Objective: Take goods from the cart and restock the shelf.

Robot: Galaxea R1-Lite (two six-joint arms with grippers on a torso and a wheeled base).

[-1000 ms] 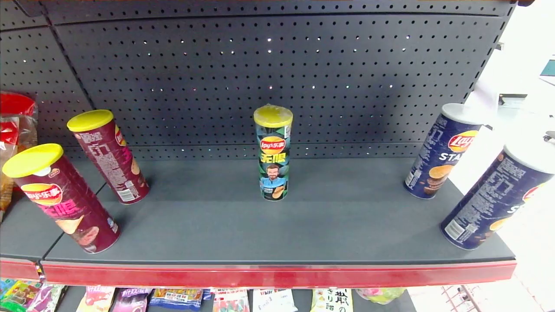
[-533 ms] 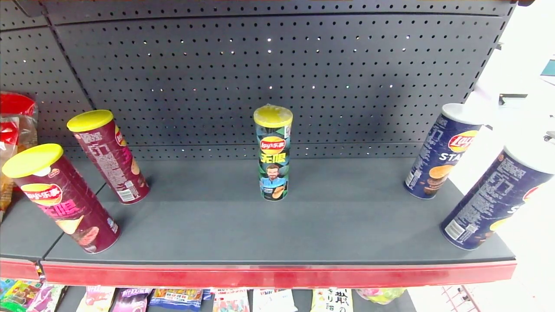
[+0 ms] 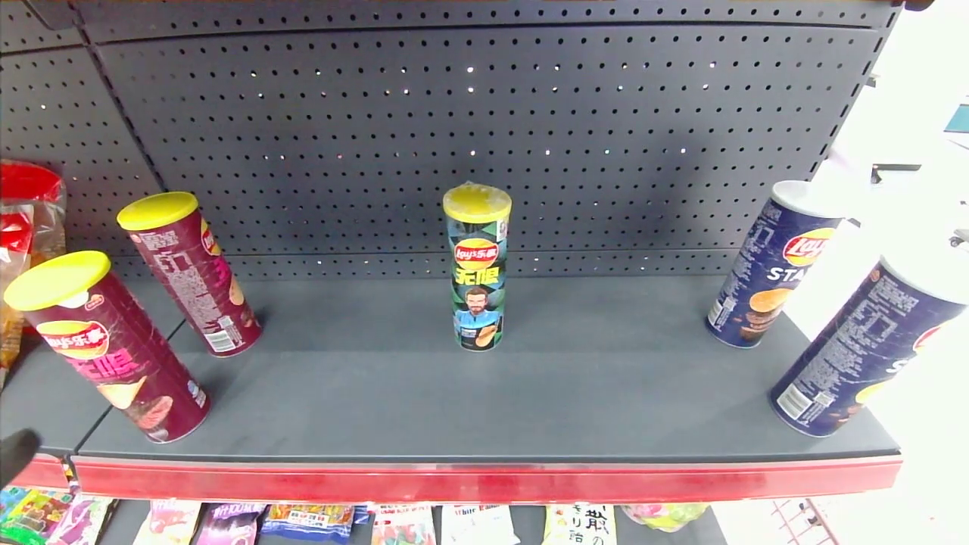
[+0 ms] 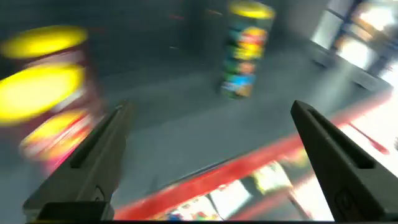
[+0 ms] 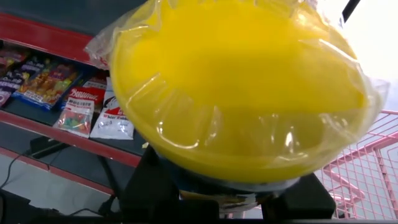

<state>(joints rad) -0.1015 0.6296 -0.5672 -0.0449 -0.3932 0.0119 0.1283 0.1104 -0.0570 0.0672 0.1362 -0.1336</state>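
Observation:
My right gripper [image 5: 224, 190] is shut on a chip can with a yellow lid under clear wrap [image 5: 242, 87], held below the shelf level beside the cart [image 5: 367, 168]. My left gripper [image 4: 209, 112] is open with nothing between its fingers, in front of the shelf's left end; one of its dark fingertips [image 3: 15, 453] shows at the red shelf edge [image 3: 484, 481]. On the grey shelf [image 3: 484, 393] a green can with a yellow lid [image 3: 477, 265] stands upright in the middle. In the left wrist view that green can [image 4: 242, 53] stands ahead of the fingers.
Two maroon cans [image 3: 106, 348] [image 3: 189, 272] stand at the shelf's left, two dark blue cans [image 3: 764, 265] [image 3: 855, 356] at its right. Wide bare shelf lies on both sides of the green can. Snack packets [image 3: 394, 522] fill the lower shelf.
A dark fingertip of my left gripper has come into the head view at the lower left. The cans on the shelf have not moved.

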